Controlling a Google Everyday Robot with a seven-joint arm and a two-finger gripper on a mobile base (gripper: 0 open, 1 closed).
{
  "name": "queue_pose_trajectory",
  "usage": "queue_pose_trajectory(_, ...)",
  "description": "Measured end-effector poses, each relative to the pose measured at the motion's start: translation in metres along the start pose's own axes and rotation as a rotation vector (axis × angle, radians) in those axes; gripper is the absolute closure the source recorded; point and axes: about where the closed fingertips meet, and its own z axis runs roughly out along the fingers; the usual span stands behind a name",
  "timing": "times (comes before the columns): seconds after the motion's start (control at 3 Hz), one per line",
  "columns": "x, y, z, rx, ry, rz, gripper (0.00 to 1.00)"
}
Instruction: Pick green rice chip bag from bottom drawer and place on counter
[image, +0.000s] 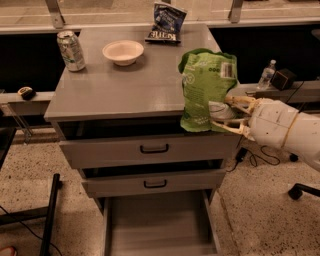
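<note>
My gripper (220, 116) reaches in from the right and is shut on the lower right part of the green rice chip bag (205, 87). The bag hangs upright in the air at the right front corner of the counter (125, 85), its barcode label at the upper right. Its bottom edge hangs level with the counter's front edge. The bottom drawer (160, 222) is pulled open below, and its grey tray shows nothing inside.
On the counter stand a soda can (70, 50) at the back left, a white bowl (123, 51) beside it and a dark blue chip bag (167, 22) at the back. The two upper drawers (150, 149) stand slightly ajar. A water bottle (266, 75) stands on a ledge at the right.
</note>
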Motion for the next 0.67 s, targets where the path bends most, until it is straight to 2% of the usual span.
queue_pose_trajectory(0.33, -0.014, -0.009, 0.021, 0.075, -0.063, 0.078, 1.00)
queue_pose_trajectory(0.67, -0.022, -0.037, 0.063, 0.150, -0.065, 0.184, 1.00)
